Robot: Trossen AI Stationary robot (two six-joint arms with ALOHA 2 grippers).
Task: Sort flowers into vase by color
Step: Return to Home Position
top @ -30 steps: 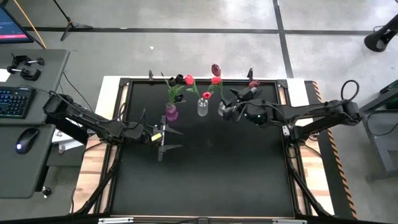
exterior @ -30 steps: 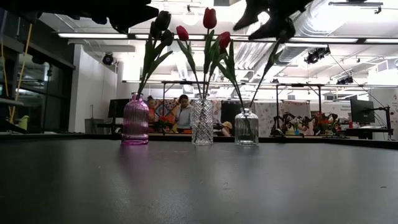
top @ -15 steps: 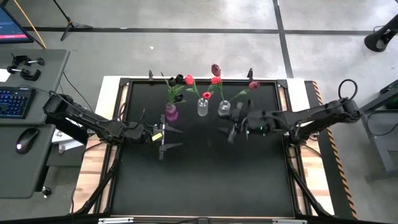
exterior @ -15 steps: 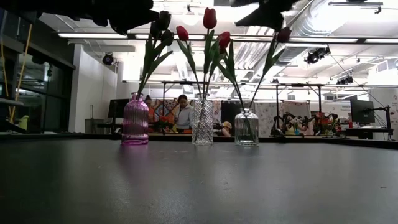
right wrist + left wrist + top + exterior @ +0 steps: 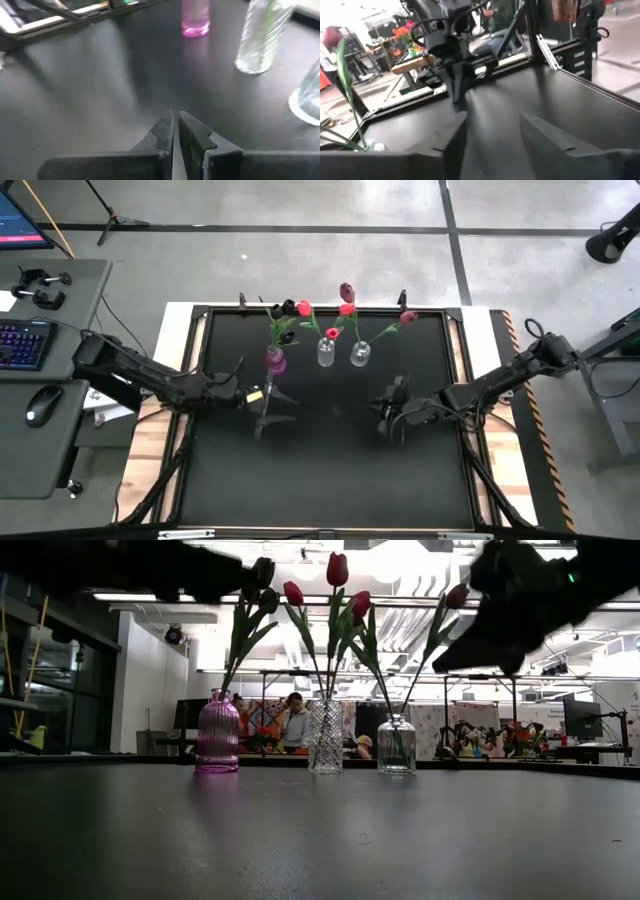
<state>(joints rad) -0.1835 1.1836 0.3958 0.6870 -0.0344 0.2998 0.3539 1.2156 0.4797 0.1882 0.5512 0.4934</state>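
Claws first: the right claw (image 5: 390, 410) is held over the black table (image 5: 330, 480), on the near side of the vases and well apart from them. Its fingers (image 5: 162, 131) are pressed pretty much together, with nothing caught between them. The left claw (image 5: 278, 406) is parked near the pink vase (image 5: 275, 361), with its fingers (image 5: 451, 142) spread wide and nothing gripped.

Three vases are lined up in a row along the far side of the table: the pink one on the left, a cut-glass vase (image 5: 324, 737) in the middle and a short clear vase (image 5: 397, 745) on the right. All the flowers (image 5: 337, 568) are stood upright in them, and none are left lying on the table. Dark flowers (image 5: 262, 572) are found in the pink vase and red ones rise from the cut-glass vase. A maroon flower (image 5: 456, 596) is leaned out of the short clear vase. Which vase one lower red head belongs to can't really be told.
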